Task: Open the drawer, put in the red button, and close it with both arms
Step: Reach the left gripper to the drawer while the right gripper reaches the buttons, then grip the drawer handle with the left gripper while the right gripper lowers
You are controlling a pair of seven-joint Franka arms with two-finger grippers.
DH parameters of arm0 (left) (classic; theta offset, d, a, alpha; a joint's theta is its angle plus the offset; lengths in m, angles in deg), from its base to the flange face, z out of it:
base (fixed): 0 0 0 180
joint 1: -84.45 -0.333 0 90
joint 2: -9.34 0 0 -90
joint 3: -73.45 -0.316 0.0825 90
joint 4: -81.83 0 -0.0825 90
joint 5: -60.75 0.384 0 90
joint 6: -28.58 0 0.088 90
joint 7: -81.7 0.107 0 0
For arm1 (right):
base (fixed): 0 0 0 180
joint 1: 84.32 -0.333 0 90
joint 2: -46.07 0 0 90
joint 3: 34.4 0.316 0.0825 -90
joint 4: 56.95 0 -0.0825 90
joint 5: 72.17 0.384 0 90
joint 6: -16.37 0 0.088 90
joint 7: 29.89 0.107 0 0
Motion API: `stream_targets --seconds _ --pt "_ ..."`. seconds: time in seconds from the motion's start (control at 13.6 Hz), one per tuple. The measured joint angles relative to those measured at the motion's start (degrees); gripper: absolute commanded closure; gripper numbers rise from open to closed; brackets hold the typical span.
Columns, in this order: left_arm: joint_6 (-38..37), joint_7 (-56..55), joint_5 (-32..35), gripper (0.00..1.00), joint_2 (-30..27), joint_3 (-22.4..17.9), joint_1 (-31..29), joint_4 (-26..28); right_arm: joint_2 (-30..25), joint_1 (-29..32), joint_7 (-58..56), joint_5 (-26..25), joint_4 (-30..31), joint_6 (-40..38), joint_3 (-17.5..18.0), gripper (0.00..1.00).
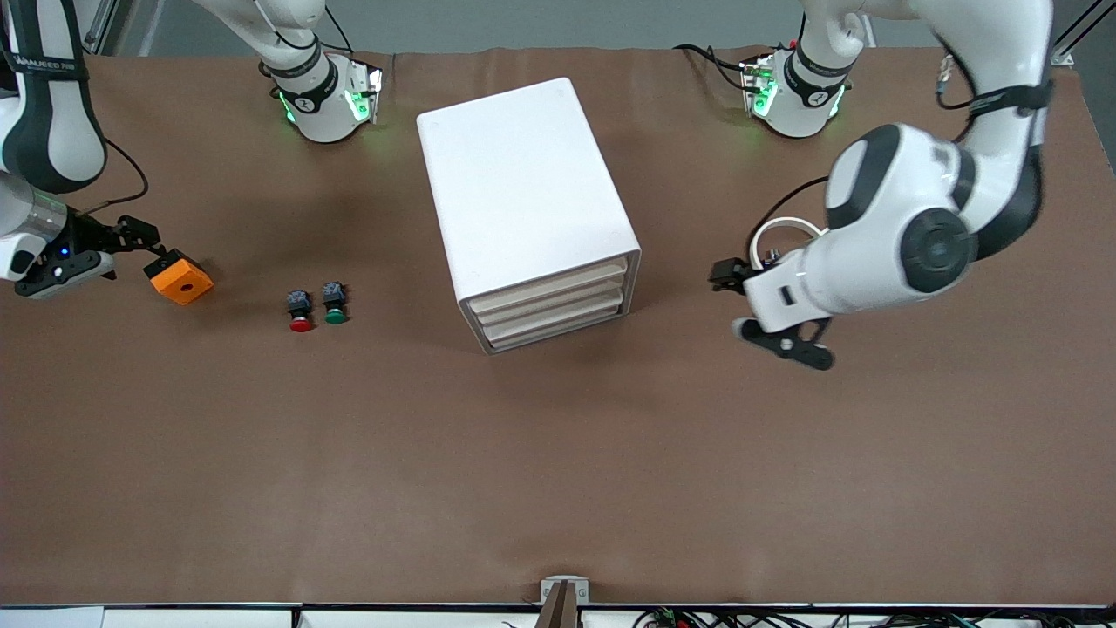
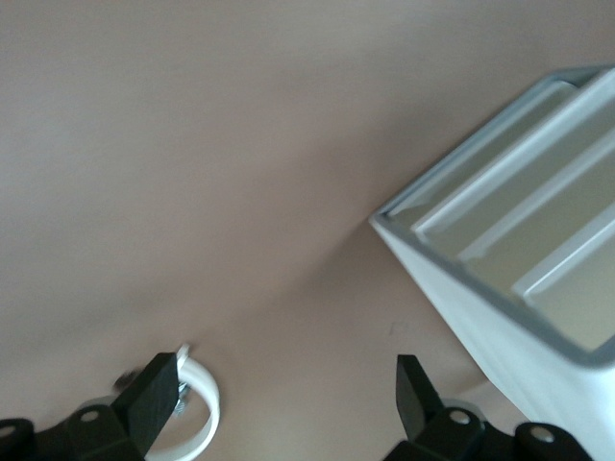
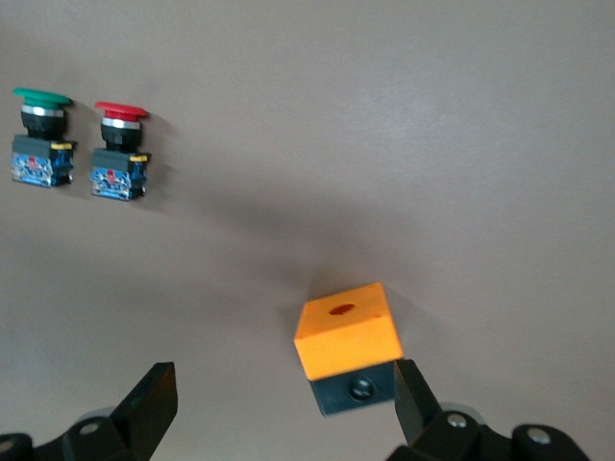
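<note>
The red button [image 1: 300, 311] [image 3: 120, 154] lies on the brown table, toward the right arm's end from the white drawer unit [image 1: 523, 201] [image 2: 519, 259]. All three drawers [image 1: 554, 305] are shut. My right gripper [image 1: 144, 242] [image 3: 282, 401] is open, well above the table at the right arm's end. One of its fingers [image 3: 413, 399] is well above an orange box [image 1: 180, 277] [image 3: 346, 336]. My left gripper [image 1: 741, 305] [image 2: 284, 399] is open and holds nothing. It hangs over bare table beside the drawer unit, toward the left arm's end.
A green-capped button [image 1: 335, 305] [image 3: 41, 139] lies right beside the red one, on the drawer unit's side. A white cable loop [image 2: 197, 418] shows by the left gripper's finger. Both arm bases [image 1: 327, 96] [image 1: 793, 92] stand along the table's top edge.
</note>
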Motion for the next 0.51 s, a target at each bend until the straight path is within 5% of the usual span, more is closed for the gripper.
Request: stream_targets --seconds 0.51 --pt "5.2 17.6 -10.6 0.00 6.2 2.8 2.4 -0.2 -0.3 -4.5 14.9 4.5 10.1 11.3 1.3 0.00"
